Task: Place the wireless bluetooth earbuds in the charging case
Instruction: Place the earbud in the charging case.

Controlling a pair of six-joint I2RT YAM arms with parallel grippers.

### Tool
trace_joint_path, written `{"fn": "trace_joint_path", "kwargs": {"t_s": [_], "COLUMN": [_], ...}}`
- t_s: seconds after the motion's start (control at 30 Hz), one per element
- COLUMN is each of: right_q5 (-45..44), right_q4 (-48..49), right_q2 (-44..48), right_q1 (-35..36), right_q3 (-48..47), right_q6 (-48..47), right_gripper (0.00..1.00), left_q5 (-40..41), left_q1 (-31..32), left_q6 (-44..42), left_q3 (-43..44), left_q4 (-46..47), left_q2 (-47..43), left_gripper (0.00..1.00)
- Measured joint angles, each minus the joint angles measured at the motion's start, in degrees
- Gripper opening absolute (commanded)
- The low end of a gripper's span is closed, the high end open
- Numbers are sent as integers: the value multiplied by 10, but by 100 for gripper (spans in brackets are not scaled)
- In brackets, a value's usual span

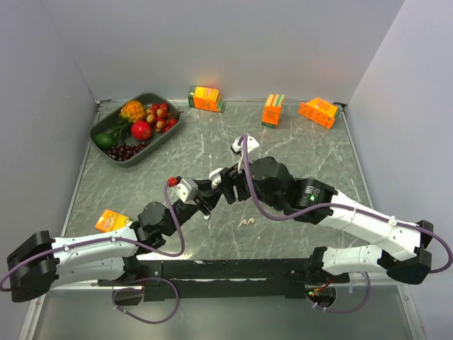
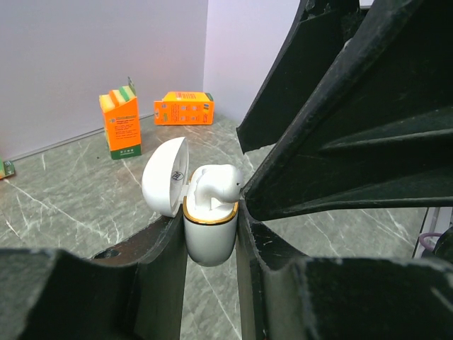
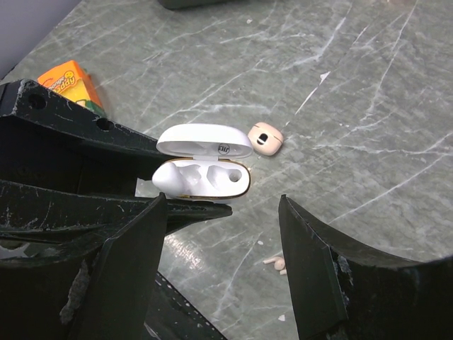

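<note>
Case [image 2: 210, 241] stands upright, pinched between the left gripper [image 2: 209, 219] fingers, lid open, one earbud [image 2: 216, 185] poking out. Right gripper [image 3: 221, 205] hangs spread above it; a second earbud [image 3: 265, 138] lies on the table [image 3: 354, 85].

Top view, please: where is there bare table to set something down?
Bare marble: between the fruit tray and middle carton, and in front of the rightmost carton. Crowded at centre: left gripper with the case, right gripper, loose earbuds.

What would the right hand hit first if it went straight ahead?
Most likely the open case, gripped by the left hand. It sits dead ahead, though depth is unclear.
</note>
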State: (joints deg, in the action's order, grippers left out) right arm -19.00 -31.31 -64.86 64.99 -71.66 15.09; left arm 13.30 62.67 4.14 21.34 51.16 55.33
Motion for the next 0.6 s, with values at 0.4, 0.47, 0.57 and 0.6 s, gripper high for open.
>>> {"fn": "trace_joint_path", "kwargs": {"t_s": [0.4, 0.47, 0.57, 0.6], "right_q5": [-13, -13, -13, -13], "right_q4": [0, 0, 0, 0], "right_q2": [0, 0, 0, 0], "right_q1": [-4, -7, -8, -8], "right_q3": [0, 0, 0, 0], "right_q6": [0, 0, -1, -2], "right_gripper": [72, 72, 72, 72], "left_q5": [-8, -8, -9, -9], "left_q1": [-1, -1, -1, -1], "left_q6": [0, 0, 0, 0], "left_q3": [0, 0, 0, 0], "left_q4": [-12, -12, -14, -14], "left_q2": [-20, -22, -23, -23], "left_gripper": [1, 1, 1, 1]}}
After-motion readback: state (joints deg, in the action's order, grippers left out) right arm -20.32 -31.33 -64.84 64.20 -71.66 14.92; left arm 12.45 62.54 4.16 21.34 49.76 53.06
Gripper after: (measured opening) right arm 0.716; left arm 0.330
